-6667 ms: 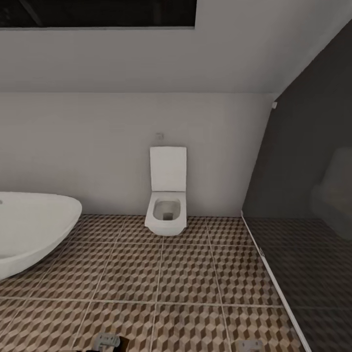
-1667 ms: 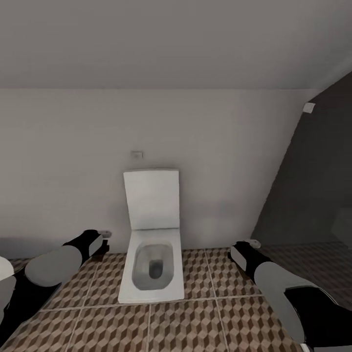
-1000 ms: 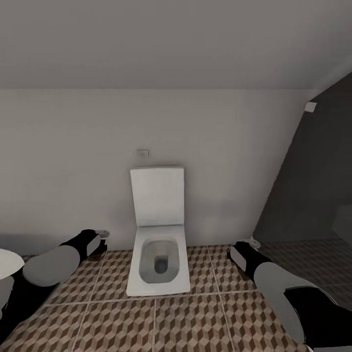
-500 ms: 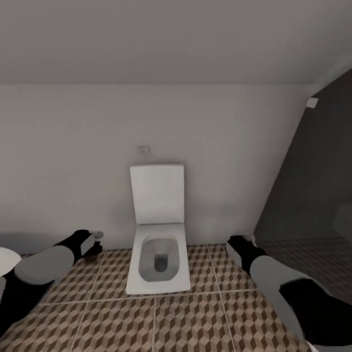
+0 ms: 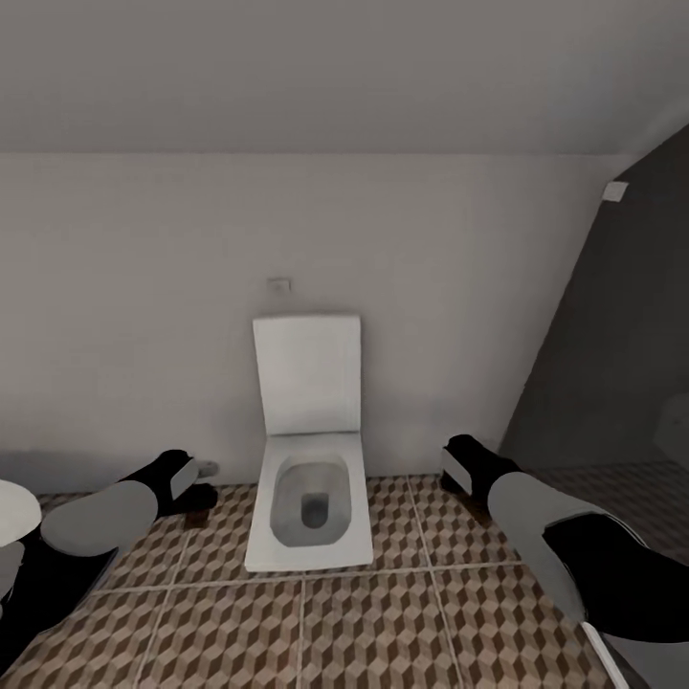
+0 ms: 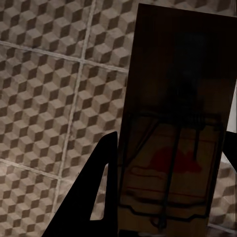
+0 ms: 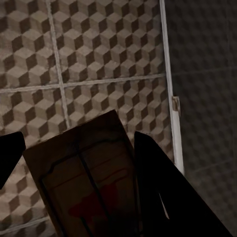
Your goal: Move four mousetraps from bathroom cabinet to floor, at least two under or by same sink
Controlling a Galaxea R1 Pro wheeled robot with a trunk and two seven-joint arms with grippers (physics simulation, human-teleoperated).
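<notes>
Both forearms have edged inward and farther out toward the toilet (image 5: 311,459) since half a second ago, and our head view sits slightly lower on the wall. No readable writing anywhere; each trap carries only a red mouse-shaped print. Our left gripper (image 6: 163,197) pinches a mousetrap (image 6: 177,123) between its dark fingers (image 6: 98,192), board standing lengthwise over the bathroom floor (image 6: 44,98). Our right gripper (image 7: 79,163) clamps a second mousetrap (image 7: 89,182), tilted, above the cube tiles near the pale strip edging the darker shower tiles (image 7: 207,74). In the head view the left arm (image 5: 105,517) reaches forward at the left, its wrist near the wall base; the right arm (image 5: 536,517) reaches forward at the right of the toilet. White bathtub (image 5: 14,507) rim pokes in far left. A small flush plate (image 5: 279,284) sits on the wall above the raised lid.
</notes>
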